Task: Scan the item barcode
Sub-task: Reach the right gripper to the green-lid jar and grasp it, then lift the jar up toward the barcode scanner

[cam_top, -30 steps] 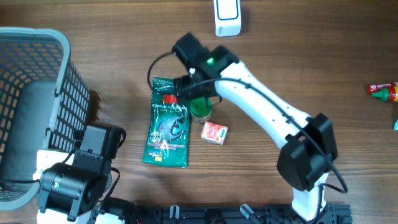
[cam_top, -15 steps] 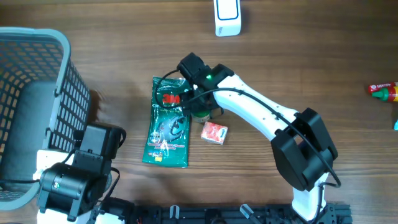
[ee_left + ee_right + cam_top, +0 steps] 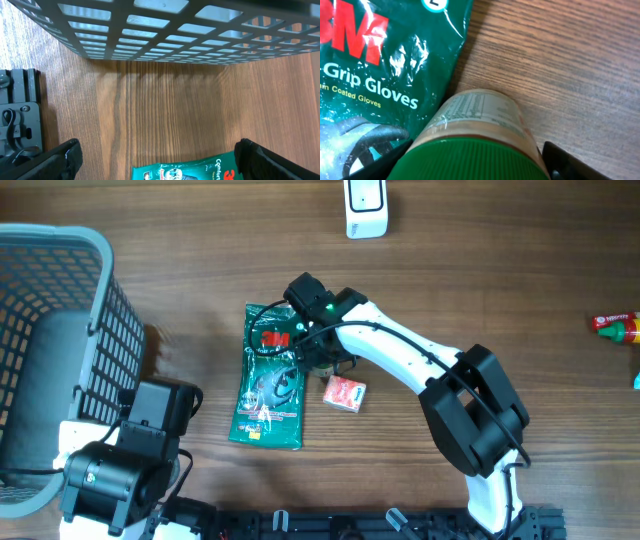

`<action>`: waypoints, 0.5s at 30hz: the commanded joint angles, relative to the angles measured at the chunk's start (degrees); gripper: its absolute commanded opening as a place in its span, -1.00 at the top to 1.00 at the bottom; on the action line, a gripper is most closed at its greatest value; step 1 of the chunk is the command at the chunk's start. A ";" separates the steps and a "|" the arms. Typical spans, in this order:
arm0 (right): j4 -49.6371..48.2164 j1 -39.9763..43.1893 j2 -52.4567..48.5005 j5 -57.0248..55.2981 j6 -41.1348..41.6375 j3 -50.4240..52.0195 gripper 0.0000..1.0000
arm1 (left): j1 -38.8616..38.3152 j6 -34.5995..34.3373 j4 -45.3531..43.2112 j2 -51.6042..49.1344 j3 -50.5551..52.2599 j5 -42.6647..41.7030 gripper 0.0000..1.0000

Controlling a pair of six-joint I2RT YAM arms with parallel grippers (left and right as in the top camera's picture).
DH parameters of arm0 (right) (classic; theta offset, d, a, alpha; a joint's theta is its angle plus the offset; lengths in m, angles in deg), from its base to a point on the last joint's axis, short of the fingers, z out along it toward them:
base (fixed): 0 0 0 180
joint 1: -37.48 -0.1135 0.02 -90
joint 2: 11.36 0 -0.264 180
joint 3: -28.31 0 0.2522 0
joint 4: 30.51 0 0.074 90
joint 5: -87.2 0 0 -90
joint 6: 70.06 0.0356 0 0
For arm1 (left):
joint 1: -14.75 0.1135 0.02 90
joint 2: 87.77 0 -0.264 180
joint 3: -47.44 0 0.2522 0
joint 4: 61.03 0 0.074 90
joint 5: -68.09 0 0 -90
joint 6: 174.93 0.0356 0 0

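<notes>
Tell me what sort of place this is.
Probably a mock shop checkout: a grey basket, a white device that may be the scanner, and packaged goods on a wooden table, a gloves pack and a green-lidded jar.

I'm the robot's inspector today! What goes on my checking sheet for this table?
Surface: wooden table, no spills seen.
Job's things: green-lidded jar beside the glove packet; white scanner at the far edge.
Clutter: small red box, grey basket, red item far right.
Grippers: left gripper open, empty; right gripper around the jar's lid, grip unclear.
Cables: black cable along the right arm.
Surroundings: nothing seen.
</notes>
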 commanded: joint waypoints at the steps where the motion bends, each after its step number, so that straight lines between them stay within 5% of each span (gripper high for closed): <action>1: 0.50 -0.02 -0.85 0.28 1.95 0.15 -0.33 | 0.31 0.07 0.04 0.11 -0.04 0.55 -1.00; 6: 6.12 2.86 -0.83 6.19 1.92 -5.25 -0.23 | 0.31 0.09 0.07 0.11 -0.04 0.55 -1.00; 11: 24.13 10.32 -0.28 8.61 1.46 -23.43 -0.26 | 0.31 0.07 0.04 0.11 -0.04 0.55 -1.00; 15: 33.11 16.83 -0.09 23.23 -6.64 -28.74 -0.26 | 0.31 0.07 0.07 0.11 -0.04 0.55 -1.00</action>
